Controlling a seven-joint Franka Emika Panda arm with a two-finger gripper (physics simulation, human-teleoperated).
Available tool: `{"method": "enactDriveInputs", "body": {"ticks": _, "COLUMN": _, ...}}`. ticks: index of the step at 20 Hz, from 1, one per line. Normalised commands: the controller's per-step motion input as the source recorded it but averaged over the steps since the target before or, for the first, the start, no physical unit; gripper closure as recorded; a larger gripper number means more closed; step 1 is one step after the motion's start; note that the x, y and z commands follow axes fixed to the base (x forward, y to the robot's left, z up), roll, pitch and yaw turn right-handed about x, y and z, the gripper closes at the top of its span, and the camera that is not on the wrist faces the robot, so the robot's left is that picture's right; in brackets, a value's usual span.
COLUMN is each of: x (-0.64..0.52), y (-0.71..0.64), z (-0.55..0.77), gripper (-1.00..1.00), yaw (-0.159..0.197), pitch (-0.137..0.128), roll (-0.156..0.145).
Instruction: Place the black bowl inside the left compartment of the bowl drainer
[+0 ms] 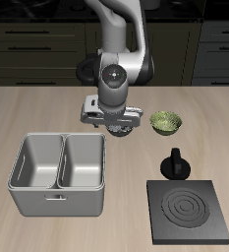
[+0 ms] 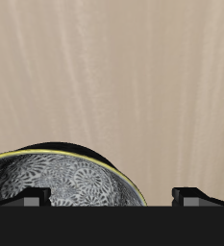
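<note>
The black bowl [image 2: 61, 183], speckled grey-white inside with a thin yellowish rim, sits on the wooden table right under my gripper [image 2: 113, 197]. The gripper is open. One fingertip [image 2: 32, 197] hangs over the bowl's inside and the other [image 2: 195, 196] is outside it, so the jaws straddle the rim. In the exterior view the gripper [image 1: 113, 122] stands just behind the bowl drainer [image 1: 59, 202], with the bowl [image 1: 120, 132] a dark shape mostly hidden below it. The drainer's left compartment [image 1: 37, 162] holds nothing.
A green bowl [image 1: 166, 121] lies on the table beside the gripper. Nearer the table's front edge is a flat black stove plate [image 1: 188, 211], with a small black pot-like object [image 1: 175, 163] just behind it.
</note>
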Motion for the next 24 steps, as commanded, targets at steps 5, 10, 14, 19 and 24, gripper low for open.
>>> {"method": "enactDriveInputs", "body": {"ticks": 5, "x": -0.02, "y": -0.04, "z": -0.19, "gripper": 1.00, "yaw": -0.015, "pitch": 0.033, "roll": 0.025}}
{"method": "enactDriveInputs", "body": {"ticks": 10, "x": -0.03, "y": -0.03, "z": -0.04, "gripper": 1.00, "yaw": -0.025, "pitch": 0.009, "roll": 0.020}}
{"method": "enactDriveInputs", "body": {"ticks": 14, "x": -0.05, "y": -0.01, "z": 0.06, "gripper": 1.00, "yaw": -0.024, "pitch": -0.007, "roll": 0.016}}
{"method": "enactDriveInputs", "body": {"ticks": 19, "x": -0.04, "y": -0.02, "z": 0.18, "gripper": 1.00, "yaw": -0.004, "pitch": -0.042, "roll": -0.002}}
{"method": "enactDriveInputs", "body": {"ticks": 24, "x": -0.04, "y": -0.06, "z": 0.29, "gripper": 1.00, "yaw": 0.007, "pitch": -0.051, "roll": -0.010}}
